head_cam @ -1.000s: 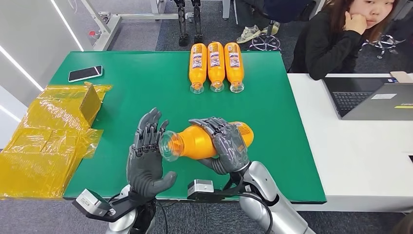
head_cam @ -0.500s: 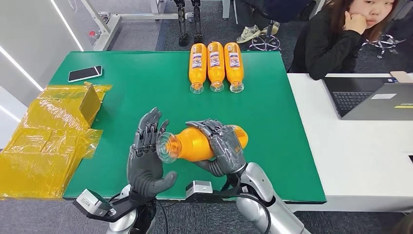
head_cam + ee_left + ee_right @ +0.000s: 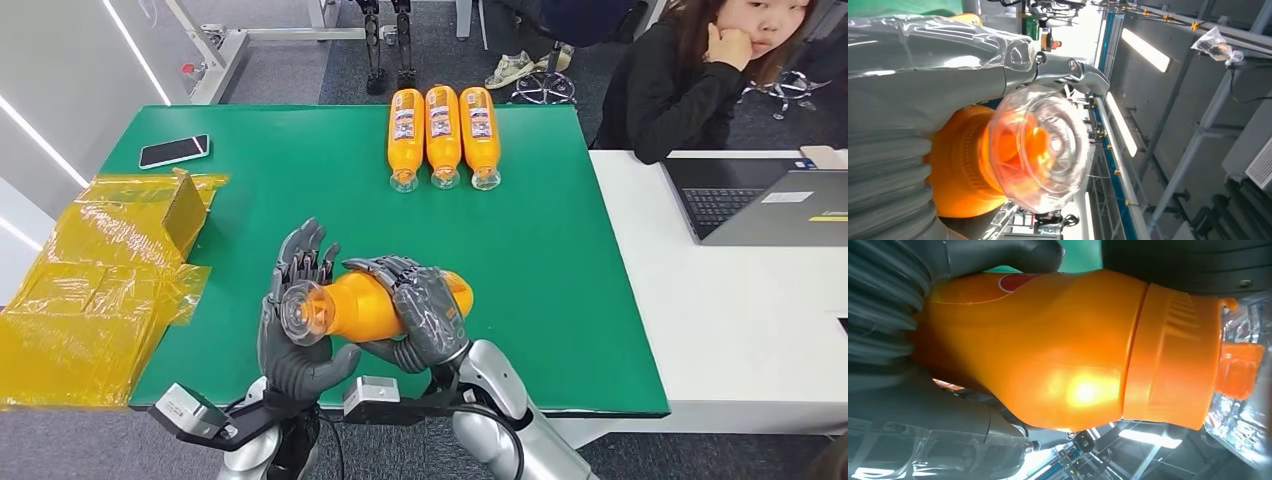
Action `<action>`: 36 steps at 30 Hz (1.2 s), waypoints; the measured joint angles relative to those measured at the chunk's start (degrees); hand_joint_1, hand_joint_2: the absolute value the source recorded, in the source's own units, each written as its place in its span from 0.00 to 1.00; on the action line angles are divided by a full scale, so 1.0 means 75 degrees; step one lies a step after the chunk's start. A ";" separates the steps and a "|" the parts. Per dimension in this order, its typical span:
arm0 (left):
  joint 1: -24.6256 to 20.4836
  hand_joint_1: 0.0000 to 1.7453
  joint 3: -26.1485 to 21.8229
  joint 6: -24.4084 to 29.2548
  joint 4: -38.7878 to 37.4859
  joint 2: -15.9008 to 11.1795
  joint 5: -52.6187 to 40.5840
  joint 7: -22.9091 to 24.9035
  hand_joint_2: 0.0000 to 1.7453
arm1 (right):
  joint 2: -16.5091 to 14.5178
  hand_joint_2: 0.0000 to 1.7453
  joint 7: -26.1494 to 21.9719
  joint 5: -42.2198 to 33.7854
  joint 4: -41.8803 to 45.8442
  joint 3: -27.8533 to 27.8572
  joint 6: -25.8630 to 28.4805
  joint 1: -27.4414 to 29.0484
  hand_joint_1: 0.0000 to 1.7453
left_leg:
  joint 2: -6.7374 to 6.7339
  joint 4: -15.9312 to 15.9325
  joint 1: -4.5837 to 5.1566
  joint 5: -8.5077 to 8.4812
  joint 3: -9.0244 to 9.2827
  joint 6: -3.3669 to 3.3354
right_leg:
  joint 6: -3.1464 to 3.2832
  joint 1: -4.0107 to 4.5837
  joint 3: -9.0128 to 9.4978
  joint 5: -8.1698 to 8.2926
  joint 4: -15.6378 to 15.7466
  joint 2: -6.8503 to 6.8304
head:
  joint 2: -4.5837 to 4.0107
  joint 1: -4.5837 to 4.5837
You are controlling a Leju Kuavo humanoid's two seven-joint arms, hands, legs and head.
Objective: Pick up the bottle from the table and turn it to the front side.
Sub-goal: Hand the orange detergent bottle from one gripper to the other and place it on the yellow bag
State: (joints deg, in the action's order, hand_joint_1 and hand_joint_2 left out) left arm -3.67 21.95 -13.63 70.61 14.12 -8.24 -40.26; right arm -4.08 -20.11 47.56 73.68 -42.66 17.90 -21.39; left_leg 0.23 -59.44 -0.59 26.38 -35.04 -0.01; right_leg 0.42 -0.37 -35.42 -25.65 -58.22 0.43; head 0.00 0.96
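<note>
Head view: green table point(image 3: 560, 250) adjoins white desk point(image 3: 730, 320) over grey floor point(image 3: 290, 70).

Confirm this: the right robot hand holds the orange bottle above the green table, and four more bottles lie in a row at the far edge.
Not quite: the head view shows three bottles in the row, not four. The right robot hand does hold the orange bottle above the green table.

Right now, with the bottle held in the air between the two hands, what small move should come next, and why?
Probably close the left hand on the clear cap. The right hand grips the orange bottle around its middle, above the green table, with the cap pointing into the left palm. A second hold would let the bottle be turned label up.
</note>
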 joint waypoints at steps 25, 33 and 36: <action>-0.0010 1.00 -0.0259 0.0356 -0.0048 -0.0050 0.0119 -0.0004 1.00 | -0.0339 1.00 -0.0312 -0.0021 -0.0324 -0.0030 -0.0310 -0.0147 0.80 | 0.0002 0.0000 0.0000 0.0000 -0.0001 0.0000 | 0.0000 0.0000 0.0001 0.0000 -0.0001 -0.0003 | 0.0000 0.0000; -0.0011 0.99 -0.0320 0.0376 -0.0048 -0.0067 0.0157 -0.0004 1.00 | -0.0348 1.00 -0.0372 -0.0081 -0.0409 -0.0042 -0.0337 -0.0169 0.00 | 0.0002 0.0000 -0.0001 0.0000 -0.0001 0.0000 | 0.0000 0.0000 0.0000 0.0000 -0.0001 -0.0003 | 0.0000 0.0000; -0.0011 0.99 -0.0337 0.0375 -0.0048 -0.0067 0.0165 -0.0004 1.00 | -0.0354 1.00 -0.0373 -0.0147 -0.0422 -0.0044 -0.0314 -0.0170 0.00 | 0.0002 0.0000 -0.0001 0.0000 -0.0001 0.0000 | 0.0000 0.0000 0.0000 0.0000 -0.0001 -0.0003 | 0.0000 0.0000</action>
State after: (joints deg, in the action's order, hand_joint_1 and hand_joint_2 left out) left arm -3.76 19.43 -10.82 70.25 13.62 -7.00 -40.28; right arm -6.73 -22.91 46.46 70.51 -42.99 15.55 -22.66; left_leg 0.24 -59.44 -0.60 26.38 -35.05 -0.01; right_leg 0.42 -0.37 -35.42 -25.65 -58.23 0.40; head 0.00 0.96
